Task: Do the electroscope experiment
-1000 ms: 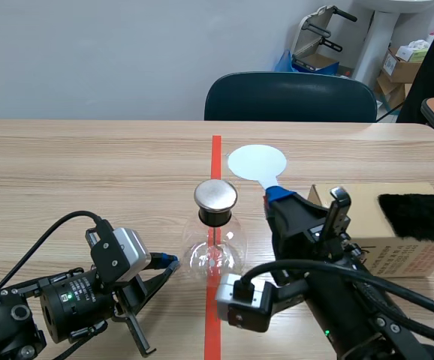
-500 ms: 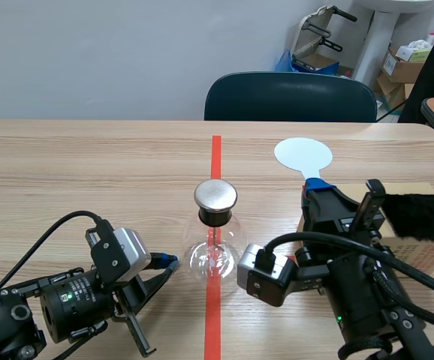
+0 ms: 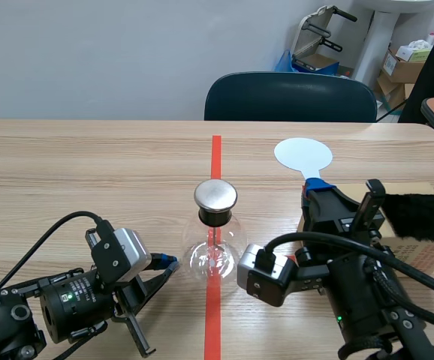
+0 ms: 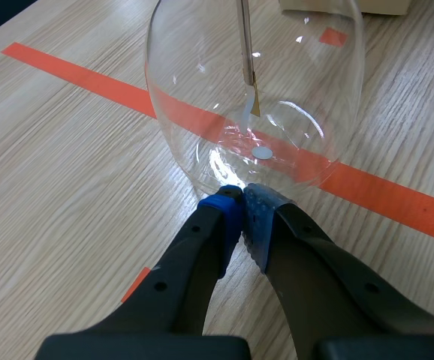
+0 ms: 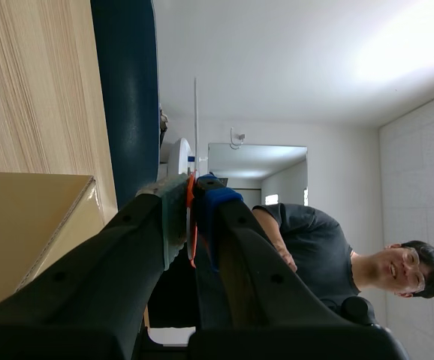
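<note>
Scene view: right end effector clamps white paddle near electroscope.

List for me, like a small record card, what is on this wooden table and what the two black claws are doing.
surface: light wooden table, orange-red tape line down its middle
centre: clear glass electroscope flask with round silver metal cap, standing on the tape line
left gripper: shut, low on the table, fingertips touching the flask's base
right gripper: shut on the stem of a white round flat paddle, disc upward
right side: brown cardboard box, black fur cloth on top
behind: dark blue chair
</note>
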